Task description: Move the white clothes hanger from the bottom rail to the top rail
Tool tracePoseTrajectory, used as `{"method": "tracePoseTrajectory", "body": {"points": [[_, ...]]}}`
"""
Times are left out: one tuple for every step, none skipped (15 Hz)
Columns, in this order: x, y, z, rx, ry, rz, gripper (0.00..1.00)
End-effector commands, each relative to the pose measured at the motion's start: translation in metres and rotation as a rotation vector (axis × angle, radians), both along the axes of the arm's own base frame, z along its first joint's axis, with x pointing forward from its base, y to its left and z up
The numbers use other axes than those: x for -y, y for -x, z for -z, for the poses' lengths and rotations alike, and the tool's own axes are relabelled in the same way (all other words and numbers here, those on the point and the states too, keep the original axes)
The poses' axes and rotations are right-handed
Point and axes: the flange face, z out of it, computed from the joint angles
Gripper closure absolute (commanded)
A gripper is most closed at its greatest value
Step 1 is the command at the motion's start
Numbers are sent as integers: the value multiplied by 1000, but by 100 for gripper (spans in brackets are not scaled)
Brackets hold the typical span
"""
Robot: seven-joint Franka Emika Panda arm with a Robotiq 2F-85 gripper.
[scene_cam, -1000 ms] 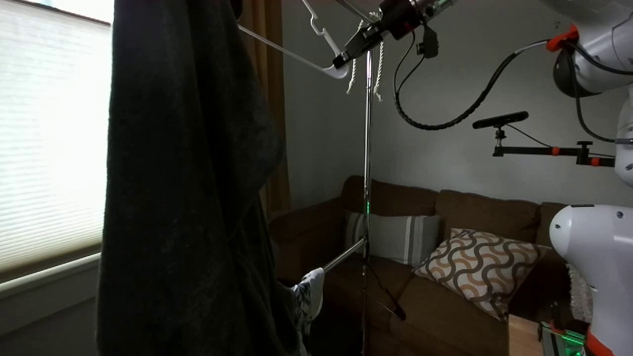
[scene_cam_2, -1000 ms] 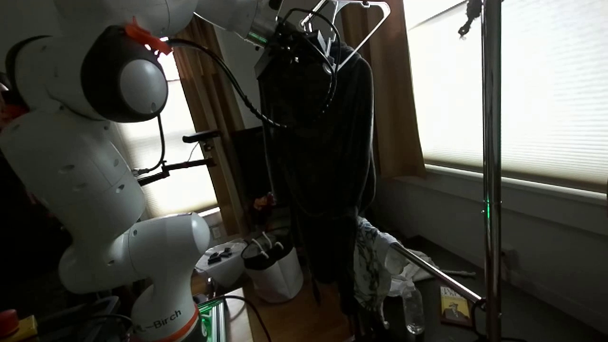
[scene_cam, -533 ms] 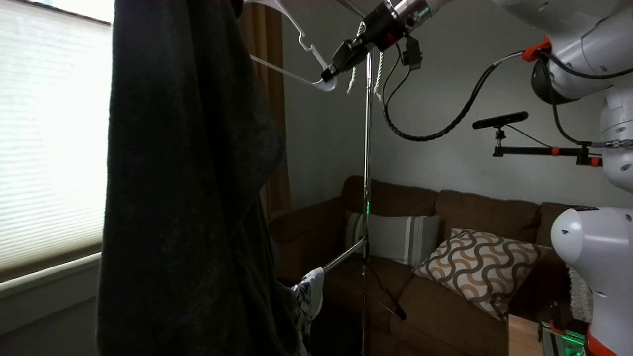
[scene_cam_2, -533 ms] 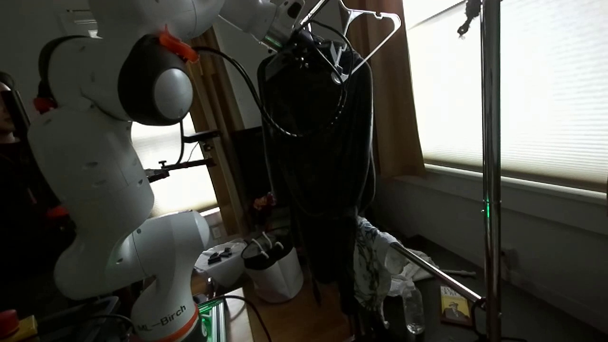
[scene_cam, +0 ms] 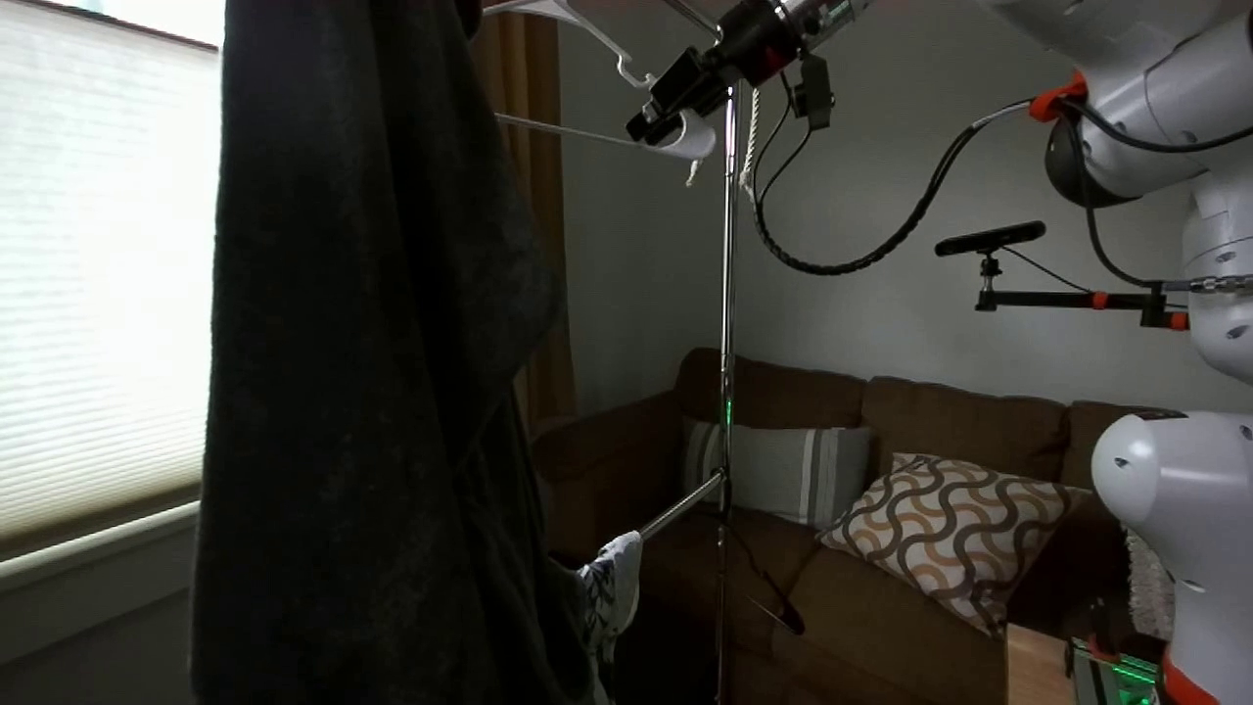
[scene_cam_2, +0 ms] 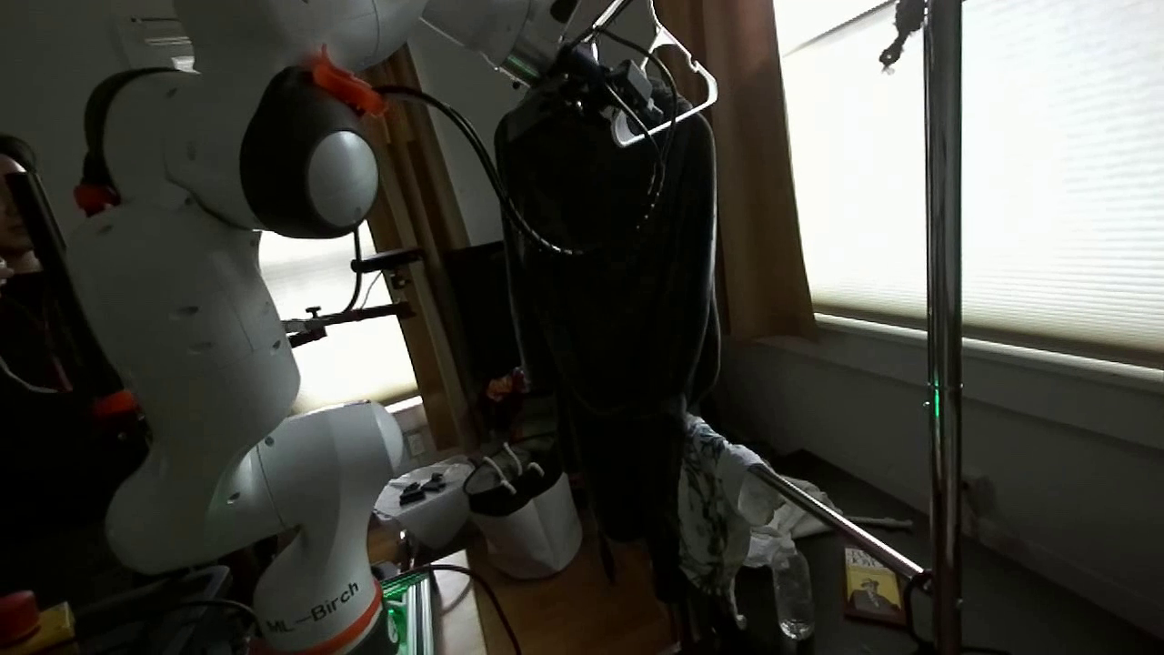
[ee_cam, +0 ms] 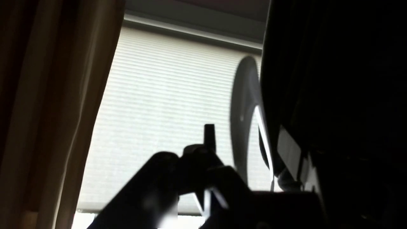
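Observation:
The white clothes hanger (scene_cam: 695, 139) hangs with its lower corner around my gripper (scene_cam: 648, 127), high beside the pole. In the wrist view the hanger (ee_cam: 241, 117) passes between the two spread fingers (ee_cam: 288, 149), with a gap on either side. My gripper (ee_cam: 245, 133) is open there. An exterior view also shows the hanger (scene_cam_2: 714, 89) just past the wrist. Its hook is out of view, so I cannot tell what it rests on. The top rail (scene_cam: 692, 15) meets the pole at the upper edge. The bottom rail (scene_cam: 680, 506) is bare near the pole.
A large dark garment (scene_cam: 372, 352) hangs close to the hanger and fills much of the wrist view's right side. The vertical pole (scene_cam_2: 942, 300) carries the rails. A patterned cloth (scene_cam_2: 705, 509) drapes over the bottom rail. A person (scene_cam_2: 23, 264) is at the left edge.
My gripper first moved lower and toward the dark garment with the hanger, then its fingers spread apart. The hanger's corner has since swung and turned, away from the fingertips toward the pole.

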Motion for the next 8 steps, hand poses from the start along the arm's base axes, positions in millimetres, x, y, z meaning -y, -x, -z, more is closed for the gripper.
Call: {"method": "tracePoseTrajectory", "body": {"points": [[-23, 35, -27, 102, 16, 49, 14], [-32, 46, -33, 133, 7, 60, 7], [-42, 57, -37, 162, -12, 105, 1], [-49, 68, -44, 176, -25, 155, 0], [-58, 80, -44, 163, -42, 206, 0], [-68, 93, -42, 148, -51, 253, 0], [-75, 77, -16, 132, -60, 285, 0], [-83, 81, -9, 132, -77, 318, 0]]}}
